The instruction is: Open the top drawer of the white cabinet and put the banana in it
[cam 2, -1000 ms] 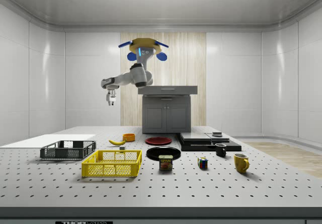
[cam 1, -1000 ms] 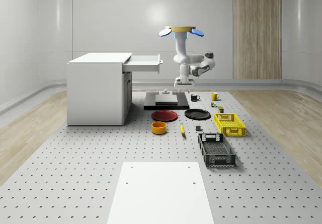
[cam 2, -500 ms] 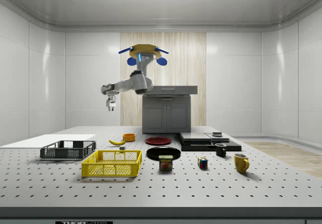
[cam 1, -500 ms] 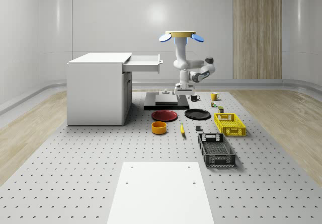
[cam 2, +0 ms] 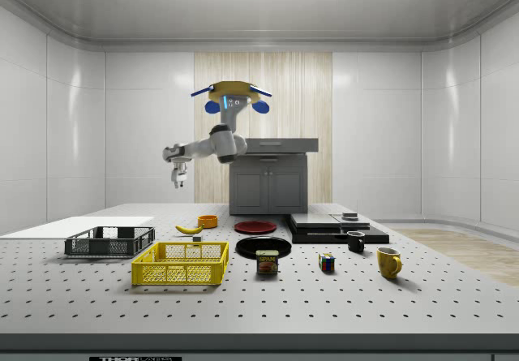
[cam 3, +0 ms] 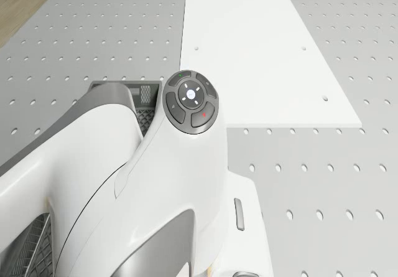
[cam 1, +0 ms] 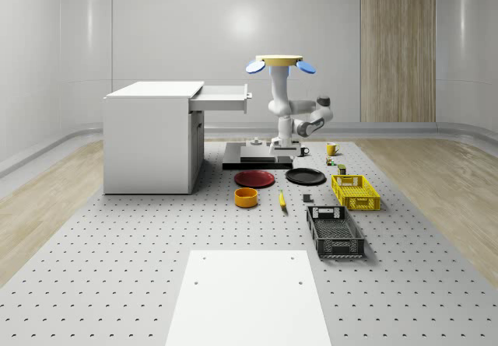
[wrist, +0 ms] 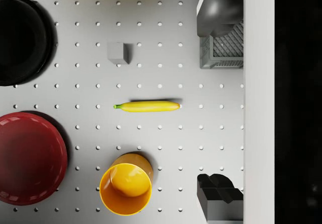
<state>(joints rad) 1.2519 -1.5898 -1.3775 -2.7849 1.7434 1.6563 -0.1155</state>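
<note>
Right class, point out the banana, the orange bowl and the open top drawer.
banana (wrist: pixel 147 106), wrist view, middle of the fruit
orange bowl (wrist: pixel 126 189), wrist view, inside of the bowl
top drawer (cam 1: pixel 224 97), whole-scene view, its side wall

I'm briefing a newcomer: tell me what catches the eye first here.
The drone hovers above the table, its arm stretched out with the gripper hanging high over the banana. The white cabinet stands at the whole-scene view's left, top drawer already pulled open.

Sim lab: perforated bench (cam 1: pixel 117 284), bare white walls (cam 1: pixel 156 27).
</note>
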